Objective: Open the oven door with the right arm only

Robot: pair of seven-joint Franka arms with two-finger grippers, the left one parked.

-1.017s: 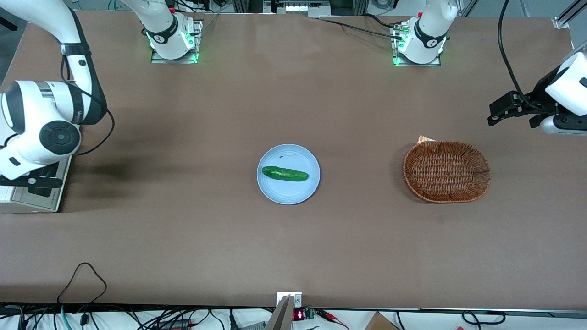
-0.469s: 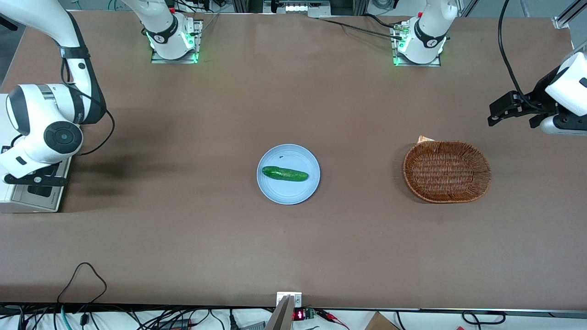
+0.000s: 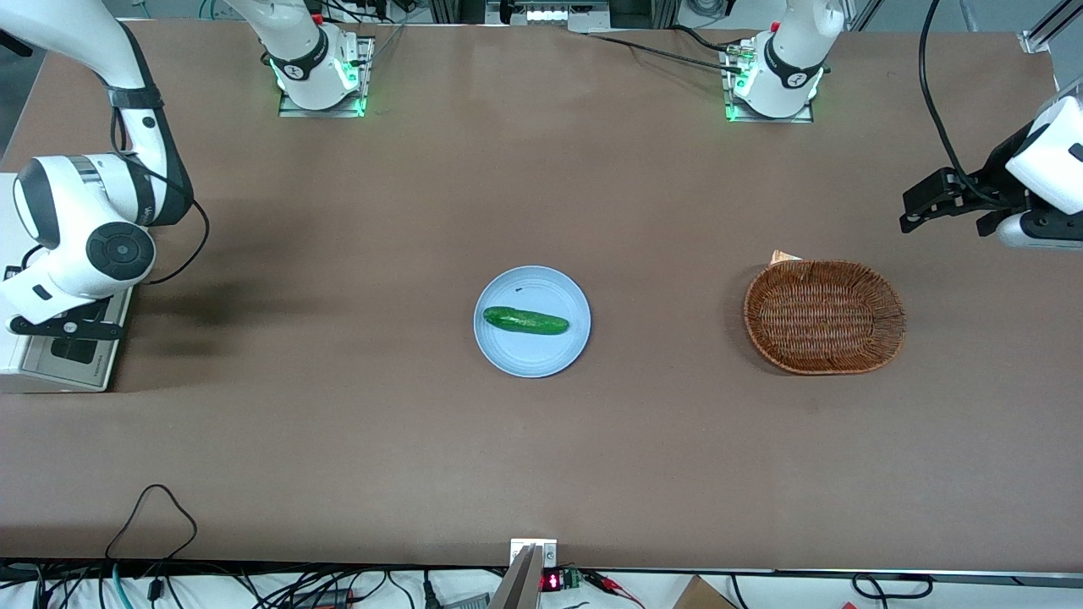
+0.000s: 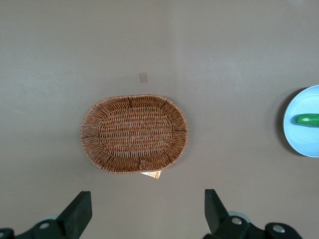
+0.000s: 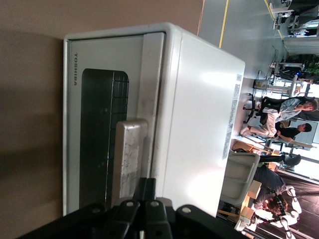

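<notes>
The white toaster oven (image 5: 199, 114) stands at the working arm's end of the table, partly cut off in the front view (image 3: 21, 372). Its oven door (image 5: 99, 124) has a cream frame and a dark glass window, and it lies flush with the oven body, shut. The silver bar handle (image 5: 128, 159) runs along the door's top edge. My right arm (image 3: 80, 224) hangs over the oven. Its black gripper (image 5: 147, 188) is just above the door (image 3: 63, 328). Its two fingers are pressed together with nothing between them, the tips right beside the handle, at the seam between door and oven top.
A blue plate (image 3: 558, 351) with a green cucumber (image 3: 525, 320) sits mid-table. A brown wicker basket (image 3: 824, 316) lies toward the parked arm's end, with a small card (image 3: 783, 255) at its rim. A black cable (image 3: 182, 254) loops from the right arm's wrist.
My right arm's wrist and gripper have shifted slightly away from the front camera, over the oven front. The door has not moved.
</notes>
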